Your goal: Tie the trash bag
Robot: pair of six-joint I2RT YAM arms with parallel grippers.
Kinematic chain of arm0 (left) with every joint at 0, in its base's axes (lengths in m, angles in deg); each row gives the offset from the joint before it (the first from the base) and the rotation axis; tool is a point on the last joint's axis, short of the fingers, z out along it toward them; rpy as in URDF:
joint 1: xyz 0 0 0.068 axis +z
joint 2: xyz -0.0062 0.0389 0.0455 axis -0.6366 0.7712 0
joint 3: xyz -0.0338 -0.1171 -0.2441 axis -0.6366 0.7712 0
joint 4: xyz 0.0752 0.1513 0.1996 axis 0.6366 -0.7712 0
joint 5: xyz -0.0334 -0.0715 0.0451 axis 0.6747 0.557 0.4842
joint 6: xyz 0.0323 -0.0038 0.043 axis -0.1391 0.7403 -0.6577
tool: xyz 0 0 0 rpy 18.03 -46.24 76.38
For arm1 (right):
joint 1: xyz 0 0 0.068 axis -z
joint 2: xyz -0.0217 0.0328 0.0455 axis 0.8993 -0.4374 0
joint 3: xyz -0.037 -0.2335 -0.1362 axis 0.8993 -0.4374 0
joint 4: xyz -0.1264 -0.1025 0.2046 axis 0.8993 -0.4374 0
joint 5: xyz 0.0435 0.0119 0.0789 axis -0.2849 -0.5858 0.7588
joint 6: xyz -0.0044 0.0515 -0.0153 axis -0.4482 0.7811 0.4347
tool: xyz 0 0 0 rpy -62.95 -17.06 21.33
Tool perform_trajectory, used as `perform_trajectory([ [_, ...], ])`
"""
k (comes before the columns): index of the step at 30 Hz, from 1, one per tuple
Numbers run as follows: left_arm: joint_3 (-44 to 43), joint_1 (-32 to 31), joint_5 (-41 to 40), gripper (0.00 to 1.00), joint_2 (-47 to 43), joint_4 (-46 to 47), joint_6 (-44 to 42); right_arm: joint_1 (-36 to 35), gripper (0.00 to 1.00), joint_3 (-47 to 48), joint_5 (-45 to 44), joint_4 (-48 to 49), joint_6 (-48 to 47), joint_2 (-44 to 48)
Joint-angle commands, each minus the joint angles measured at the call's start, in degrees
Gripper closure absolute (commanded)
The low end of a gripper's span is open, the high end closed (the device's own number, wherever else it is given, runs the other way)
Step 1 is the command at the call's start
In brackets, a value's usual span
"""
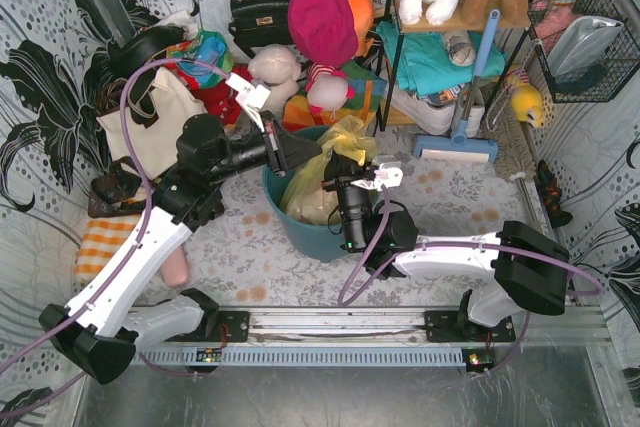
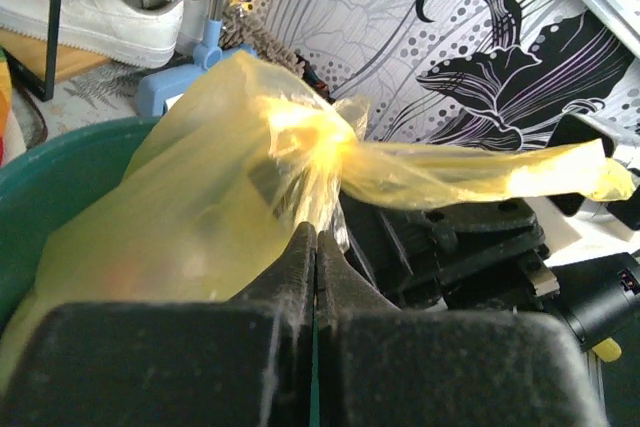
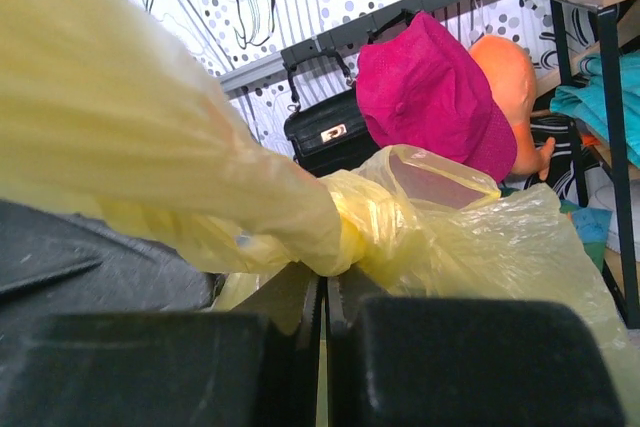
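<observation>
Far left, against the patterned wall: cream tote bag (image 1: 150, 125), well apart from the work.

Left of centre: left gripper (image 1: 300, 154) reaches in over the bin's left rim. Its wrist view shows the jaws pressed together, with nothing pinched between them.

Centre: teal bin (image 1: 285, 219) upright on the table. The trash bag (image 1: 322, 169) sits inside it, its top gathered above the rim. In the left wrist view the neck (image 2: 320, 147) is bunched into a twist. One tail (image 2: 500, 172) runs off to the right, toward the other arm.

Right of centre: right gripper (image 1: 340, 179) comes up from the near side. Its jaws are also closed, nipping bag film at their tips. A broad band of plastic drapes across its camera.

Judgement: the step looks like the right gripper holding the neck while the empty left gripper moves in to grasp the film. Whether a full crossing exists yet, cannot tell.

Doing it well:
- Once the left gripper has film too, pull the two ends apart evenly and low, about level with the rim, so the bin stays put and the bag is not lifted out.
- Go gently. The film is thin and likely to slip or tear at the pinch.
- Hold both pinches close to the twist so the slack feeds the knot.

Far right: blue-handled squeegee (image 1: 465, 117), not involved.
</observation>
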Motion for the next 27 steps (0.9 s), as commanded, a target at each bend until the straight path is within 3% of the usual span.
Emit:
perform_trajectory([
  [1, 0.38, 0.41, -5.43, 0.99, -3.22, -5.02, -1.69, -0.21, 1.00, 2.25, 0.00, 5.21, -2.45, -1.16],
  [6, 0.69, 0.41, -21.59, 0.60, -4.08, -9.92, -8.92, -0.25, 1.00, 1.53, -0.38, 4.60, -2.44, -0.33],
  [9, 0.50, 0.40, -25.09, 0.52, -2.14, -8.74, -12.88, -0.25, 1.00, 1.28, -0.38, 3.44, -2.26, 0.42],
  [15, 1.49, 0.36, -9.48, 0.38, 0.48, -1.81, -21.53, -0.23, 1.00, 1.12, -0.44, 2.57, -2.19, 1.12],
  [21, 2.06, 0.41, -2.44, 0.25, 3.71, 2.99, -25.92, -0.25, 1.00, 1.44, -0.23, 1.96, -1.65, 0.86],
  [27, 2.57, 0.36, 9.68, 0.24, 8.22, 8.48, -29.13, -0.19, 1.00, 1.55, -0.14, 1.04, -0.73, 1.25],
])
